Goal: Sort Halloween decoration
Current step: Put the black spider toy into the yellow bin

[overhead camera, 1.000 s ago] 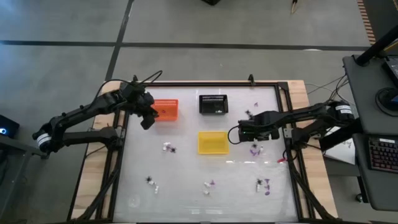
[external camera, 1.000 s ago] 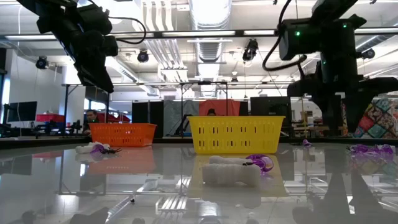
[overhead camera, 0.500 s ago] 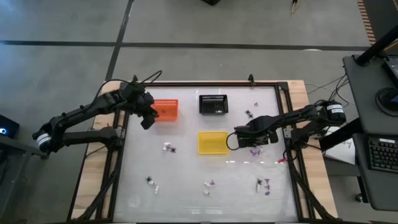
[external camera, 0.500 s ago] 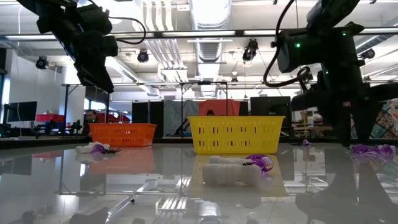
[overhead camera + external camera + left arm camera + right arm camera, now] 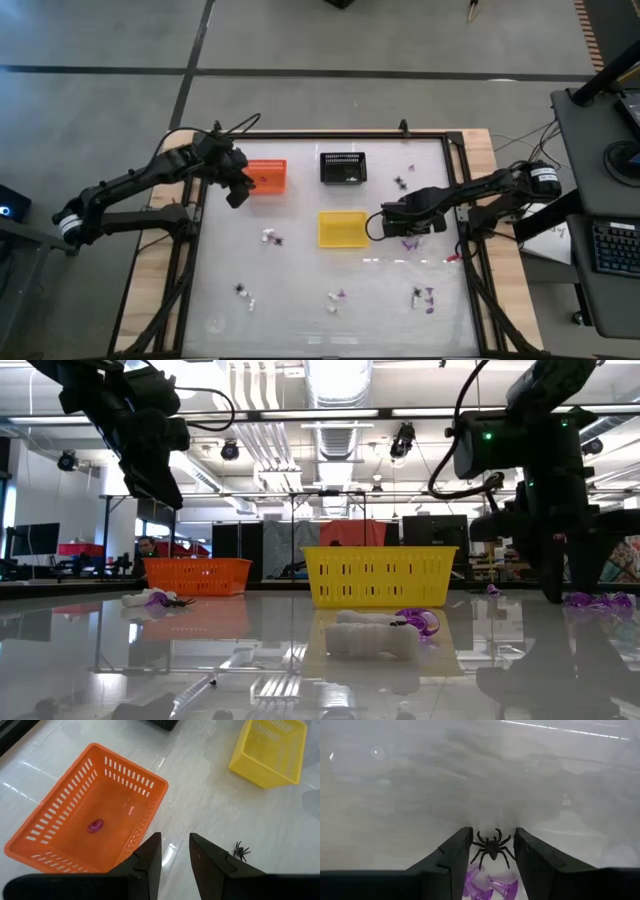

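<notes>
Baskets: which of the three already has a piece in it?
The orange basket under the left pincer: one purple piece lies on its floor. The yellow basket looks empty; the black basket's inside cannot be made out.

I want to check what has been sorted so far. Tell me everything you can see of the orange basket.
The orange plastic basket is a small rectangular bin with slotted walls, a plain rim and a solid floor. It stands upright on the glossy white table, near the far left, beside the black basket and apart from it. One small purple piece lies on its floor; nothing else shows inside. The left gripper hangs above the table by its near corner, not touching it.
</notes>
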Available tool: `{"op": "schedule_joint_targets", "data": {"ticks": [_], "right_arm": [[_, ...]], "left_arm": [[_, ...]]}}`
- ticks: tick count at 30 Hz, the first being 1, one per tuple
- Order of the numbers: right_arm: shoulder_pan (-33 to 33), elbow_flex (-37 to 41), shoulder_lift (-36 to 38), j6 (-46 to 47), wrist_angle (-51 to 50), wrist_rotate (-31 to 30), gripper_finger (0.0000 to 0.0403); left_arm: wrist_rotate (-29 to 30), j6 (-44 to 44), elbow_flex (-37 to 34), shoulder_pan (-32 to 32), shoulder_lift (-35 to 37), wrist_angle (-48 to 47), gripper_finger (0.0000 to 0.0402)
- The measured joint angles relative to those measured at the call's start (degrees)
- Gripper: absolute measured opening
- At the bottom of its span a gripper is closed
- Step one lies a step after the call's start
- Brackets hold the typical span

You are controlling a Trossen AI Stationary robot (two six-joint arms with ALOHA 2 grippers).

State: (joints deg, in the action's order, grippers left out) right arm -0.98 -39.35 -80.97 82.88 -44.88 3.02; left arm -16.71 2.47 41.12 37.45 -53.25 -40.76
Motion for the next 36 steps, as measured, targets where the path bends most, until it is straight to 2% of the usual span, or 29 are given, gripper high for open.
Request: {"op": "schedule_joint_targets", "data": {"ticks": [10, 20, 36], "right_arm": [[0.0, 0.0, 0.0, -1.1, 0.6, 0.2, 0.0017], [0.0, -1.3, 1.0, -1.9, -0.6, 0.4, 0.0009], [0.0, -2.8, 9.2, -1.9, -2.5, 0.0, 0.0009]], "left_arm": [[-0.1, 0.0, 0.0, 0.0, 0.0, 0.0, 0.0082], [0.0, 0.0, 0.0, 0.0, 0.1, 0.0, 0.0082], [0.0, 0.5, 0.0, 0.0, 0.2, 0.0, 0.0082]]}}
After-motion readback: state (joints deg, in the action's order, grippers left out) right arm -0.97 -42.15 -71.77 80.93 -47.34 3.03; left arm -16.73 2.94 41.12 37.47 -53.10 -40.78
